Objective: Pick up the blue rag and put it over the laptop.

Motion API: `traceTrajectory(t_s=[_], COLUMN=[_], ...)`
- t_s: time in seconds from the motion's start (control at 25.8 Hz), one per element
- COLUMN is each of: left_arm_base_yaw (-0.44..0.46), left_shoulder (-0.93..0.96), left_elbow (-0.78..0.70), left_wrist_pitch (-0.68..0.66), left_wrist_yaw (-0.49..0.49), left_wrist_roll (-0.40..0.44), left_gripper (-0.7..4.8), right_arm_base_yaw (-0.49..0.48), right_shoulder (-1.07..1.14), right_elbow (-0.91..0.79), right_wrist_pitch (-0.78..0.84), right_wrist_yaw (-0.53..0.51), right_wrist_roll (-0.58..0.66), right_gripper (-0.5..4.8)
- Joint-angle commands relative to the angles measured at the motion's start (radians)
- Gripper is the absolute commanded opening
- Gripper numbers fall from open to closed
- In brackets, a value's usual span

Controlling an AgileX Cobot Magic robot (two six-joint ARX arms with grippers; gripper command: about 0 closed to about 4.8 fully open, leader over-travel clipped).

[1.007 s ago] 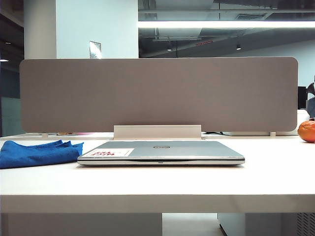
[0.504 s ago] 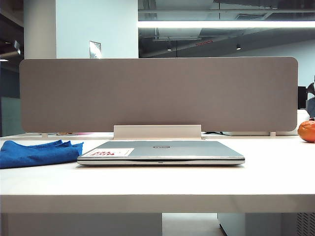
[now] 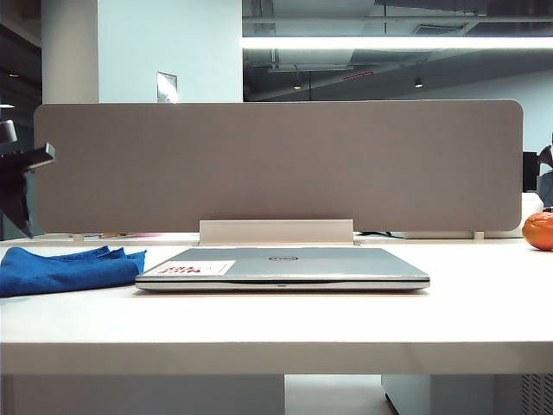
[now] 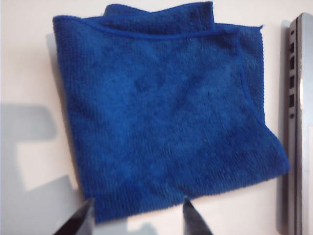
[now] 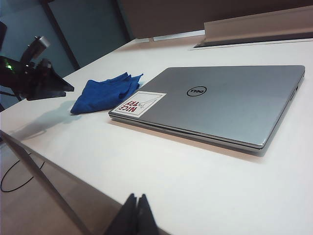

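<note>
Could snag only the top fold of the blue rag (image 4: 161,112) near the table's left edge, left gripper (image 4: 137,218) hovering half open above it, right gripper (image 5: 137,213) pinched closed and idle over the front edge, laptop (image 5: 215,103) uncovered.

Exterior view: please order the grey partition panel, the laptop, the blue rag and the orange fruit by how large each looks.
1. grey partition panel
2. laptop
3. blue rag, partly cut by the frame edge
4. orange fruit, also cut by the edge

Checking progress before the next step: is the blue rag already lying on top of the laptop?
No, the blue rag lies on the table beside the closed laptop, whose lid is bare apart from its sticker.
</note>
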Motion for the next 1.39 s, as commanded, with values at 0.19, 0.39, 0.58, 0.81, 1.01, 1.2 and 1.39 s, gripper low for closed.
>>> traceTrajectory(t_s=[0.19, 0.39, 0.58, 0.81, 1.01, 1.2, 1.39], left_arm_base_yaw=[0.007, 0.067, 0.102, 0.100, 0.098, 0.091, 0.073], left_shoulder=[0.069, 0.078, 0.101, 0.147, 0.151, 0.151, 0.175], left_elbow=[0.055, 0.056, 0.056, 0.056, 0.056, 0.056, 0.062], left_wrist_pitch=[0.011, -0.014, -0.049, -0.049, -0.016, 0.002, 0.011], left_wrist_yaw=[-0.016, -0.032, 0.052, 0.066, 0.064, 0.068, 0.098], left_wrist_roll=[-0.003, -0.003, -0.021, -0.019, -0.017, -0.017, -0.017], left_gripper=[2.21, 2.53, 2.53, 2.52, 2.51, 2.51, 2.51], right_arm_base_yaw=[0.000, 0.000, 0.000, 0.000, 0.000, 0.000, 0.000], right_shoulder=[-0.002, -0.002, -0.002, -0.002, -0.002, -0.002, -0.002], right_elbow=[-0.005, -0.005, -0.005, -0.005, -0.005, -0.005, -0.005], right_wrist_pitch=[0.013, 0.013, 0.012, 0.009, 0.009, 0.009, 0.009], right_wrist_yaw=[0.000, 0.000, 0.000, 0.000, 0.000, 0.000, 0.000], right_wrist_roll=[0.000, 0.000, 0.000, 0.000, 0.000, 0.000, 0.000], right_gripper=[-0.05, -0.05, -0.05, -0.05, -0.05, -0.05, -0.05])
